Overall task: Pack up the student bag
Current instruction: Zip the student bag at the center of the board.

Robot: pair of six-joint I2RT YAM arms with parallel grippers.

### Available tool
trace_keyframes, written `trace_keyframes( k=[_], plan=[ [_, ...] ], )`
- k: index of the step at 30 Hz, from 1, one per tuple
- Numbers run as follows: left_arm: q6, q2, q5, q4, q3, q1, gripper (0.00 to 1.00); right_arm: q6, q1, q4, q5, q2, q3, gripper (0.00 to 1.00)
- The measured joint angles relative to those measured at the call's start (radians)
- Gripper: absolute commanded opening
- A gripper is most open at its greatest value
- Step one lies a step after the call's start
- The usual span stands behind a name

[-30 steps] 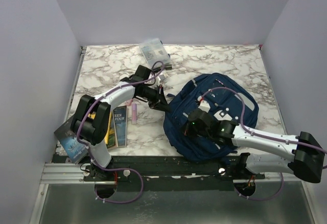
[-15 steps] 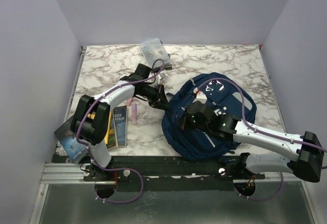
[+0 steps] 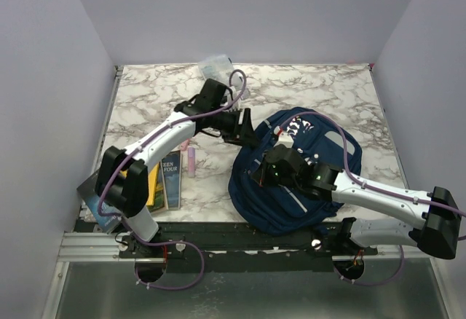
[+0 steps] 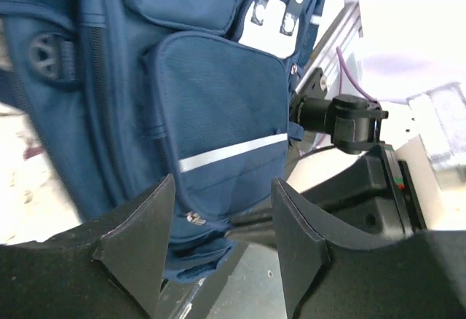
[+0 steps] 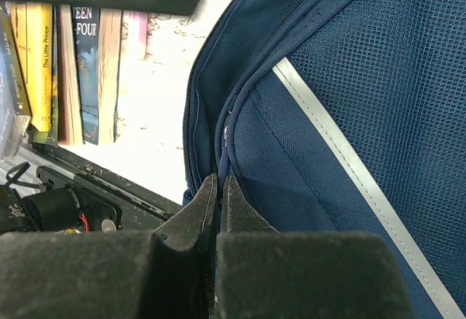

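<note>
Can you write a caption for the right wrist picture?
Shut right gripper at the student bag's zipper seam, books behind.

The top camera looks down from above and behind the near edge, far enough off to take in the whole table (image 3: pixel 145 93). The left wrist camera looks out along its own fingers (image 4: pixel 138 242) at the bag (image 4: pixel 218 115) from near (a rail (image 4: pixel 348 24) shows beyond it), while the right wrist camera sits almost against the fabric, its fingers (image 5: pixel 193 224) filling the foreground. All three views share the bag; the top and right wrist views also share the books (image 5: pixel 87 71).
</note>
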Motion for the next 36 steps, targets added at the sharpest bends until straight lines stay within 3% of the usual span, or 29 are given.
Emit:
trace_keyframes(
  k=[5, 14, 24, 25, 28, 31, 36],
  plan=[
    [-0.006, 0.116, 0.002, -0.018, 0.027, -0.082, 0.53, 0.001, 0.000, 0.000, -0.001, -0.001, -0.001, 0.01],
    [0.002, 0.174, -0.013, -0.077, 0.026, -0.079, 0.21, 0.010, 0.000, 0.009, -0.026, 0.029, -0.010, 0.01],
    [0.008, 0.248, 0.040, -0.093, 0.032, -0.084, 0.18, 0.008, 0.000, 0.045, -0.079, 0.130, -0.010, 0.01],
    [0.009, 0.248, 0.040, -0.098, 0.032, -0.085, 0.20, 0.008, 0.000, 0.047, -0.079, 0.130, -0.010, 0.01],
    [0.022, 0.248, 0.031, -0.121, 0.044, -0.085, 0.49, 0.008, 0.000, 0.048, -0.079, 0.130, -0.010, 0.01],
    [0.029, 0.242, -0.006, -0.137, 0.056, -0.085, 0.65, 0.008, 0.000, 0.048, -0.078, 0.129, -0.010, 0.01],
    [0.040, 0.176, -0.100, -0.158, 0.053, -0.074, 0.66, 0.009, 0.000, 0.049, -0.077, 0.105, -0.023, 0.00]
  ],
)
